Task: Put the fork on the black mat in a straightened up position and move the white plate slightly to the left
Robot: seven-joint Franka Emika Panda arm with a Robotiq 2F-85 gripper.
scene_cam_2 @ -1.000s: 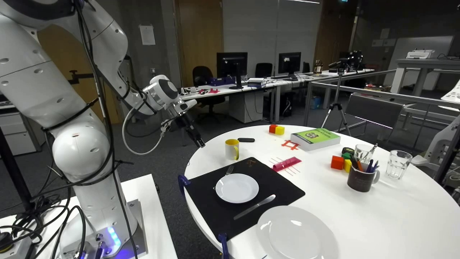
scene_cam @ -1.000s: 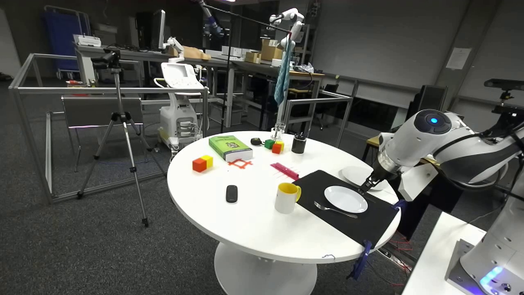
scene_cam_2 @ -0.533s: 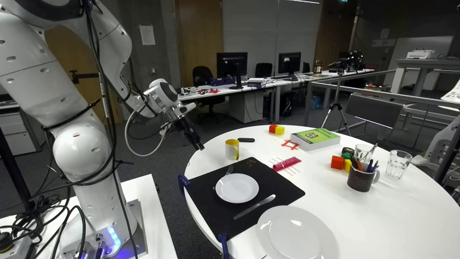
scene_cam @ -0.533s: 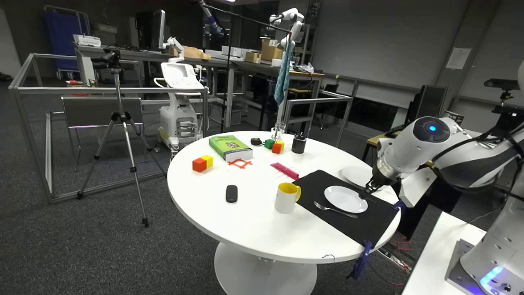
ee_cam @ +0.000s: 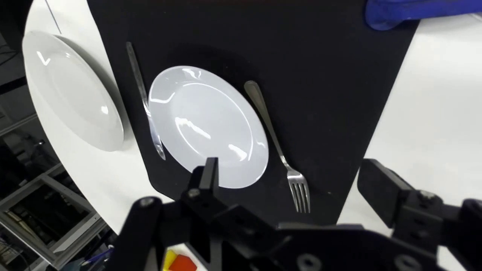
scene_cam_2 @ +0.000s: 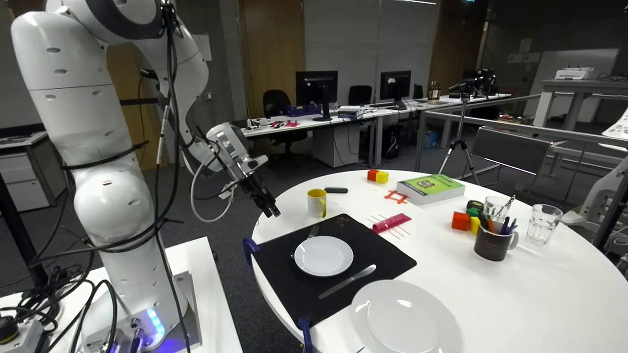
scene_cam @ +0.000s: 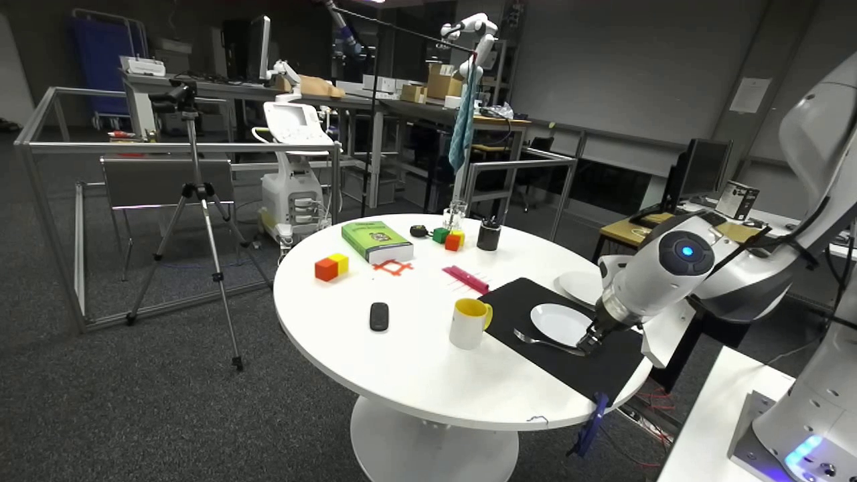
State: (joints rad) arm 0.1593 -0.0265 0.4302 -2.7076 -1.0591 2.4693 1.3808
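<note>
The fork (ee_cam: 295, 177) lies slanted on the black mat (ee_cam: 320, 94), beside the white plate (ee_cam: 203, 120) and close to its rim. In both exterior views the fork (scene_cam: 546, 343) (scene_cam_2: 314, 230), the plate (scene_cam: 557, 321) (scene_cam_2: 324, 256) and the mat (scene_cam: 589, 371) (scene_cam_2: 382, 255) also show. Part of the fork is hidden behind the plate in an exterior view. My gripper (ee_cam: 290, 168) is open and empty, its fingers spread wide on either side of the fork's tines in the wrist view. In both exterior views the gripper (scene_cam: 589, 341) (scene_cam_2: 273, 212) hangs above the mat's fork side.
A knife (scene_cam_2: 347, 282) lies on the plate's other side. A larger plate (scene_cam_2: 405, 318) stands beside the mat. A yellow-and-white cup (scene_cam: 465, 328) stands near the mat's edge. Blue clamps (scene_cam: 592, 428) (ee_cam: 399, 13) grip the mat's table-edge side.
My gripper has moved mostly straight down and looks lower in an exterior view. The fork, plate and mat have not moved.
</note>
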